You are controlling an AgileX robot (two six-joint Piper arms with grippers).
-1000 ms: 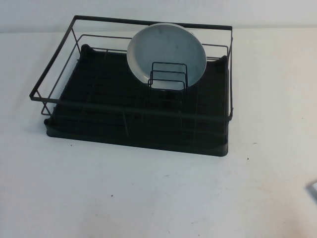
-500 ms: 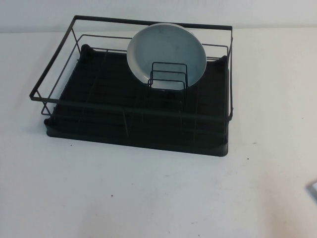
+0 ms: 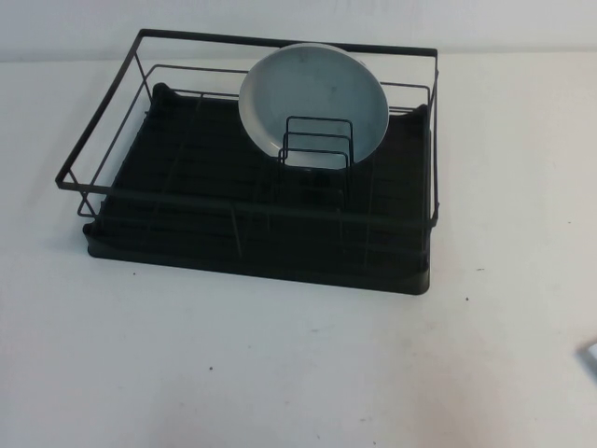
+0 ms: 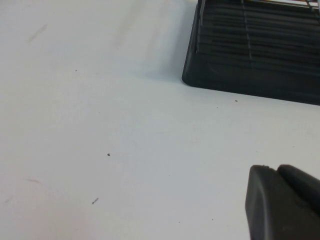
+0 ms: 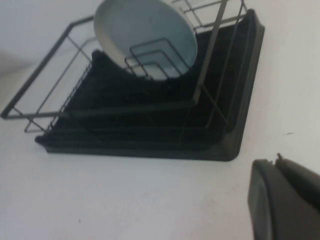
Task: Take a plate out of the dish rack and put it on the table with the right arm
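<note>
My right gripper (image 5: pixel 287 200) closed, empty, high over table (image 3: pixel 280 373), well short of dish rack (image 3: pixel 252 252). Plate (image 3: pixel 314 93) leans upright behind wire dividers (image 3: pixel 317 140). Risk: snagging rack wires, tipping plate. Left gripper (image 4: pixel 282 200) parked; fingers closed, empty.

bare table (image 3: pixel 280 373) before dish rack (image 3: pixel 252 233), wire dividers (image 3: pixel 317 145) fronting plate (image 3: pixel 312 93)

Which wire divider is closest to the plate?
The rearmost divider; the plate stands just behind it, the others farther forward. Left pincer, right pincer over the table.
</note>
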